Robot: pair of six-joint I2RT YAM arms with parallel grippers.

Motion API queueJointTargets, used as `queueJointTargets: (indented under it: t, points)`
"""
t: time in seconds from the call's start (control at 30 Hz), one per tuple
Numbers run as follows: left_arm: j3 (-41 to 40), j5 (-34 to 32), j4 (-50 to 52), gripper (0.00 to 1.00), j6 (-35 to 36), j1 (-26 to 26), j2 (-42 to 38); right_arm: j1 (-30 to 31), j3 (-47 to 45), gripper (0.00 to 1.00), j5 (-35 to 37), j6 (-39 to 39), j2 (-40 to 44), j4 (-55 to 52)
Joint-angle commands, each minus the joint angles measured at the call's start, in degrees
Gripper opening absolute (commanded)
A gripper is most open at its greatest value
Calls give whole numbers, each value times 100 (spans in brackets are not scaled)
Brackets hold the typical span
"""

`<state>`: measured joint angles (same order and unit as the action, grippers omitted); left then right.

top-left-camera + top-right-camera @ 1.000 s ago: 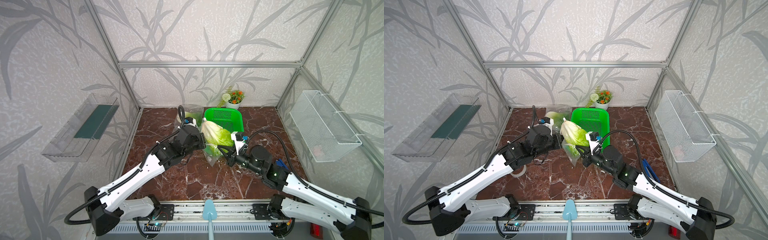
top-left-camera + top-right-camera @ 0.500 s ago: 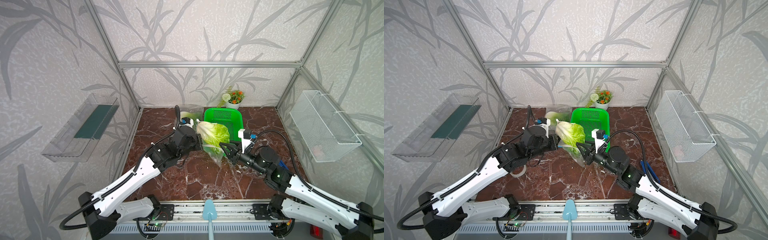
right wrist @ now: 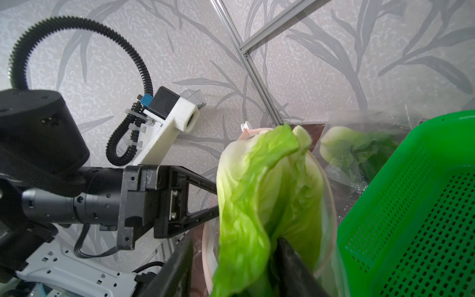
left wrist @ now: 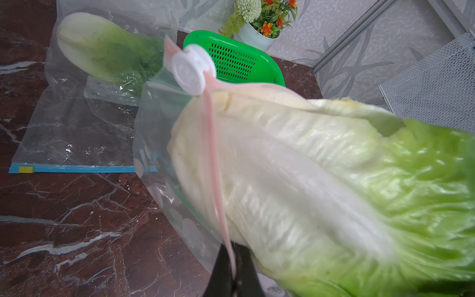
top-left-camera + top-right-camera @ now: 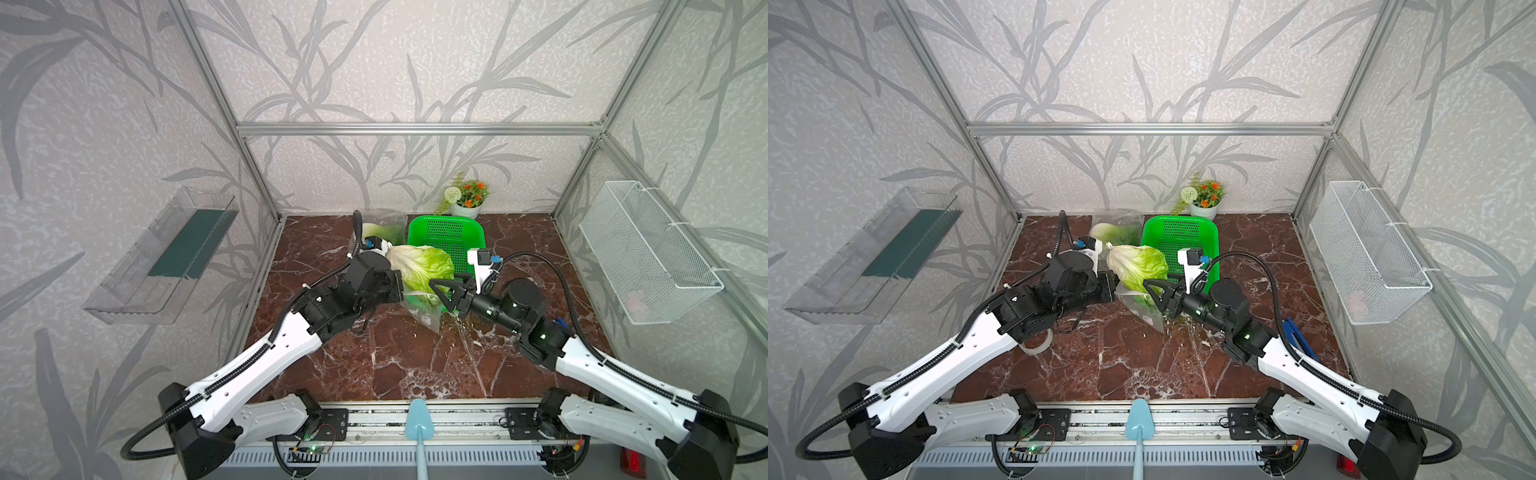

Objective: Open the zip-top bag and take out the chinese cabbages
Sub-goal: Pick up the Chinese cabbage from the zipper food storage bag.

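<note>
Over on the left wall there's a clear shelf point(image 5: 166, 257), well apart from everything, and the desk point(image 5: 395, 357) below it is bare marble, so there's plenty of room on that side. A tape roll point(image 5: 1038, 343) peeks out from under the left arm, mostly hidden.

The left hand point(image 4: 233, 267) is clenched on the pink zip rim of the zip-top bag point(image 4: 156, 123), holding it up off the desk. Its fingers are cut off by the wrist view's edge. Behind it, near the back wall, the back bag point(image 4: 72, 128) lies flat with the back cabbage point(image 4: 102, 51) inside.

The cabbage point(image 5: 424, 266) sits in the held bag's open mouth, mostly clear of the plastic. Its white base is toward the left hand and its leaves toward the right, just beside the green basket point(image 5: 446, 232).

The right hand point(image 5: 439, 296) is closing, jaws half open with the leaf tips between them. Whether a finger touches the leaf I can't tell, it's too blurry.

A flower pot point(image 5: 467, 199) stands in the back. A blue thing point(image 5: 1298, 336) is half hidden by the right arm. A wire basket point(image 5: 648, 257) hangs on the right wall, with open desk under it.
</note>
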<state>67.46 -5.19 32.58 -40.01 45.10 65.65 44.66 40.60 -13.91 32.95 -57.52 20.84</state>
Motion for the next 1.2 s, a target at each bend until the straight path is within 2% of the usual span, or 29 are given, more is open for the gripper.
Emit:
queueJointTargets:
  t: [0.0, 0.03, 0.07, 0.2, 0.37, 0.6, 0.77, 0.87, 1.03, 1.17]
  points:
    - [47, 342, -250, 0, 217, 61, 37, 25, 388, 16, -358, -96, -57, -522]
    - [61, 346, -245, 0, 248, 69, 40, 25, 452, 2, -351, -153, -61, -704]
    - [61, 339, -227, 0, 291, 72, 36, 25, 510, 0, -332, -209, -53, -865]
    - [100, -118, 49, 0, 342, 60, 10, 25, 446, 0, -209, -317, 156, -798]
    - [-113, -1212, 404, 0, -55, 3, -167, 25, -53, 0, 131, -212, 608, 391]
    - [-161, -1200, 639, 0, -584, -361, -96, 25, -640, 0, 134, 79, 955, 1959]
    - [-53, -875, 580, 0, -717, -388, 82, 23, -822, 0, 115, 106, 1003, 2840]
    - [53, -749, 350, 0, -736, -397, 38, 25, -691, 0, -191, 276, 742, 3183]
    - [393, -1350, 285, 0, -500, -454, -353, 25, -654, 0, -681, 764, 414, 3295]
    - [444, -1382, 10, 0, -310, -622, -634, 25, -656, 0, -1098, 950, 382, 3316]
